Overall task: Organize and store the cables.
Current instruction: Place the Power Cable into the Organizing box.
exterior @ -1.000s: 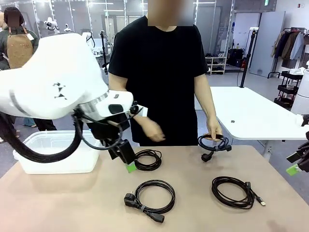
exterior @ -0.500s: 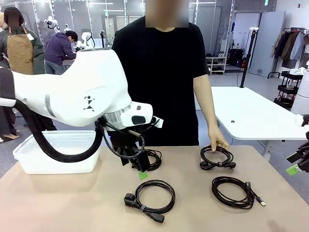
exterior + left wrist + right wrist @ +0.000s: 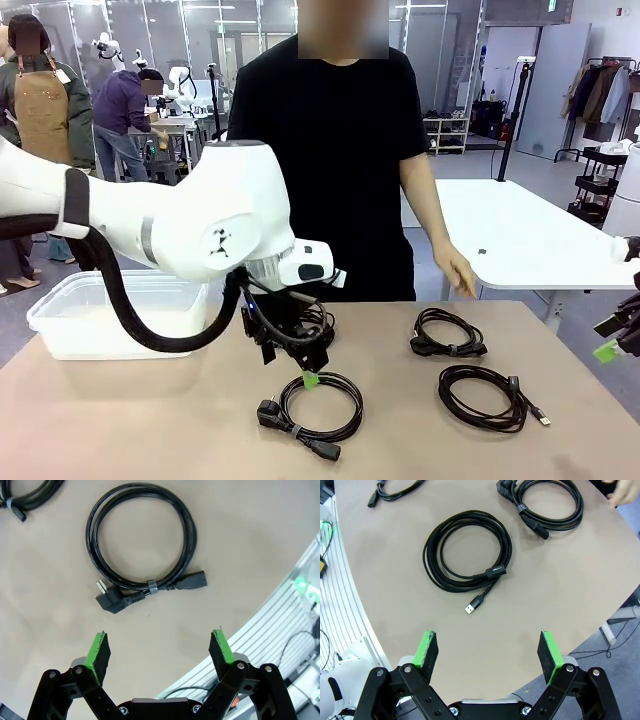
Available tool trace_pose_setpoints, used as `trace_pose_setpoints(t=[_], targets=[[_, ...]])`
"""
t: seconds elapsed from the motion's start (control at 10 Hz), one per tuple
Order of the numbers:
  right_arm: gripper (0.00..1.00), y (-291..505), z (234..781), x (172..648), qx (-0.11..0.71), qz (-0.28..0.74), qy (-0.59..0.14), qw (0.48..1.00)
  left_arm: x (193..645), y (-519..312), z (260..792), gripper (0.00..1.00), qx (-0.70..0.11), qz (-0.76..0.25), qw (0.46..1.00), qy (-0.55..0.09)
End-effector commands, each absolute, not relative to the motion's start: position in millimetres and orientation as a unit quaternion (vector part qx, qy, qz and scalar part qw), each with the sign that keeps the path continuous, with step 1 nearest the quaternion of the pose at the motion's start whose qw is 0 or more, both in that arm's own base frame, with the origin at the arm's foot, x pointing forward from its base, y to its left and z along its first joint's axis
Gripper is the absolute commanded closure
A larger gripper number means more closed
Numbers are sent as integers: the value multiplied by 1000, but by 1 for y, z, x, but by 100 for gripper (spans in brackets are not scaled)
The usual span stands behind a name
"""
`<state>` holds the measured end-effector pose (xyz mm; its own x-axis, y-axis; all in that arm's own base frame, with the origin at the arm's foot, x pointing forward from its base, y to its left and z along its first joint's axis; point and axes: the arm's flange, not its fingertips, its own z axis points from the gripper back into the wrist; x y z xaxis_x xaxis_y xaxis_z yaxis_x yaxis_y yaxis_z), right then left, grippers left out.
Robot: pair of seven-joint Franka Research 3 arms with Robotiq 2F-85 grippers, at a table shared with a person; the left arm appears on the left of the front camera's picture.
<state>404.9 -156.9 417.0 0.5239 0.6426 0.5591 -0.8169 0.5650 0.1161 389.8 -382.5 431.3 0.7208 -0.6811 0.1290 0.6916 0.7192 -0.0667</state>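
Tabletop (image 3: 130, 420) beige, coiled cables (image 3: 450, 347) on it, white table (image 3: 520, 240) beyond — left hand (image 3: 159, 634) and right hand (image 3: 487, 634) both wide, empty.

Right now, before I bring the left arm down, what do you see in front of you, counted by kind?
Black cable coils: 4, one partly behind the left pincer
White plastic bin: 1
Total: 5
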Motion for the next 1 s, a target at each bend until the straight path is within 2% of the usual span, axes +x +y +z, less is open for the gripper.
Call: trace_pose_setpoints(t=[0.0, 0.2, 0.4, 0.5, 0.6, 0.9], targets=[[0, -159, 418, 404, 184, 436, -229, 851, 389, -394, 415, 0, -32, -295, 954, -46], [0, -159, 418, 404, 184, 436, -229, 851, 379, -388, 401, 0, -34, -202, 978, -35], [0, -159, 418, 404, 184, 436, -229, 851, 375, -384, 392, 0, -39, -157, 986, -35], [0, -159, 418, 404, 184, 436, -229, 851, 377, -381, 390, 0, -47, -149, 987, -49], [0, -159, 418, 404, 184, 436, -229, 851, 384, -381, 395, 0, -39, -177, 983, -20], [0, -159, 418, 404, 184, 436, -229, 851, 384, -381, 395, 0, -39, -177, 983, -20]])
